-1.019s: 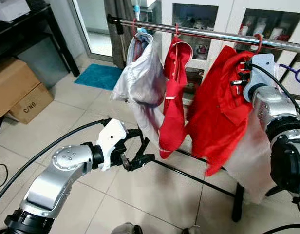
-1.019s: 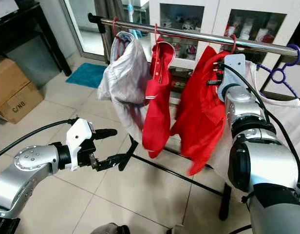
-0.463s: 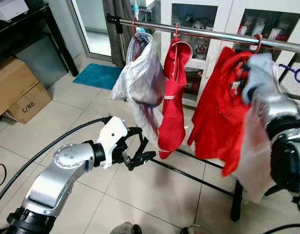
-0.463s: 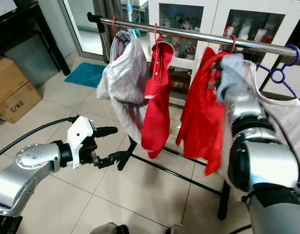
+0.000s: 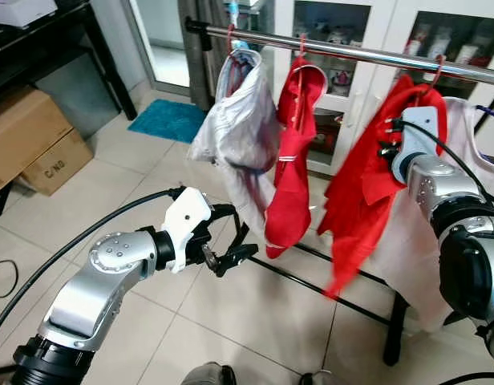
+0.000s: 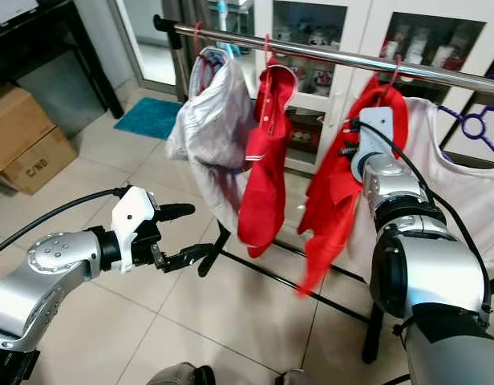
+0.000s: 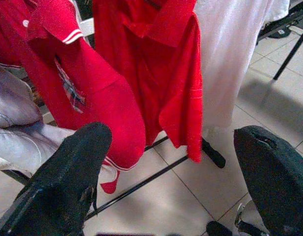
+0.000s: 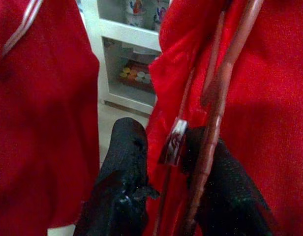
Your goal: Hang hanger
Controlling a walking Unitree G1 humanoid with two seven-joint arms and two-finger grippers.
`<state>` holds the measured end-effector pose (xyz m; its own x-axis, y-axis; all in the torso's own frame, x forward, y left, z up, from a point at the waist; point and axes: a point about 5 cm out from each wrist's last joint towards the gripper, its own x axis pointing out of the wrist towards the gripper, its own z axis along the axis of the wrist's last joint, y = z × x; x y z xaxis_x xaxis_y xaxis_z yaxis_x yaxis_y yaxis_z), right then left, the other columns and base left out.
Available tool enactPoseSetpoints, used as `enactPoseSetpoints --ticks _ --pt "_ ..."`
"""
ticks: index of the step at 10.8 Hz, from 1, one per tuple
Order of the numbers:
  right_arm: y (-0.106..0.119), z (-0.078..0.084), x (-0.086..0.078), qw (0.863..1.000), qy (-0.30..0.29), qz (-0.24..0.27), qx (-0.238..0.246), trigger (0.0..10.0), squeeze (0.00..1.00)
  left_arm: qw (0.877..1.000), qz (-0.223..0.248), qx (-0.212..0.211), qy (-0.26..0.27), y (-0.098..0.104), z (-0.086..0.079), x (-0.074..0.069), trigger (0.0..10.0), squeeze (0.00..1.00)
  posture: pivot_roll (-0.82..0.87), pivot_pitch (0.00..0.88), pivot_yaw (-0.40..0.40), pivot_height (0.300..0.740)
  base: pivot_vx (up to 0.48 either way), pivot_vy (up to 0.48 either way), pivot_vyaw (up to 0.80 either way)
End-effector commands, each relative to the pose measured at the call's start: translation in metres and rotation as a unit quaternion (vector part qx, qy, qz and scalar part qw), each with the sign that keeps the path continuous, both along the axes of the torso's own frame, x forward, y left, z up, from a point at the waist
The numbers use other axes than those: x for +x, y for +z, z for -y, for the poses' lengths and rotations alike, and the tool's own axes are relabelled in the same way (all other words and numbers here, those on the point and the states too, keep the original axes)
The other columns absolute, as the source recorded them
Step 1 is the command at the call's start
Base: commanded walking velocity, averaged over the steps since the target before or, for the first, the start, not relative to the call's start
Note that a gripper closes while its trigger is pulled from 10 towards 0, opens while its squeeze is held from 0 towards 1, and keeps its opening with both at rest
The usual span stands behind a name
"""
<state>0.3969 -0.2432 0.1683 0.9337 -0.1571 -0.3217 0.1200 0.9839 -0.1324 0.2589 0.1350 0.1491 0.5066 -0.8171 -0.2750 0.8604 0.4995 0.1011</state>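
A red shirt (image 5: 363, 192) hangs on a red hanger whose hook (image 5: 434, 68) sits over the steel rail (image 5: 351, 52). My right gripper (image 8: 166, 142) is raised to the shirt's collar just below the rail and is shut on the red hanger (image 8: 213, 108), whose thin arm runs between the black fingers (image 8: 122, 167). In the head views red cloth mostly hides those fingers, beyond the white wrist (image 5: 411, 136). My left gripper (image 5: 245, 239) is held low in front of the rack, open and with nothing in it, below the hanging clothes.
A grey-white garment (image 5: 235, 120) and a red polo (image 5: 293, 160) hang further left on the rail. A white shirt on a purple hanger (image 6: 471, 127) hangs to the right. The rack's black foot bar (image 5: 335, 293) crosses the tiled floor. Cardboard boxes (image 5: 30, 132) and a blue mat (image 5: 171, 120) lie left.
My right gripper has shifted a little left and lower with the hanger, and the red shirt is still swinging. The left arm has hardly moved. The camera has shifted slightly.
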Motion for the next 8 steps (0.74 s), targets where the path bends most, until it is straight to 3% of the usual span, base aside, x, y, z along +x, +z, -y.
enactPoseSetpoints --ticks 1,7,8 --pt "0.011 -0.004 0.005 1.000 -0.001 0.025 0.006 10.0 0.00 1.000 0.002 0.007 0.006 0.000 -0.004 0.002 10.0 0.27 -0.02 0.076 0.083 0.740 0.000 0.000 0.00" --pt "0.028 0.004 0.008 0.997 -0.037 0.057 -0.031 10.0 0.00 1.000 0.006 0.010 0.009 -0.002 -0.004 0.005 10.0 0.28 -0.02 0.056 0.069 0.740 0.000 0.000 0.00" --pt "0.029 0.004 0.007 0.997 -0.042 0.061 -0.031 8.5 0.00 1.000 0.007 0.011 0.012 -0.003 -0.006 0.005 10.0 0.27 -0.02 0.052 0.066 0.740 0.000 0.000 0.00"
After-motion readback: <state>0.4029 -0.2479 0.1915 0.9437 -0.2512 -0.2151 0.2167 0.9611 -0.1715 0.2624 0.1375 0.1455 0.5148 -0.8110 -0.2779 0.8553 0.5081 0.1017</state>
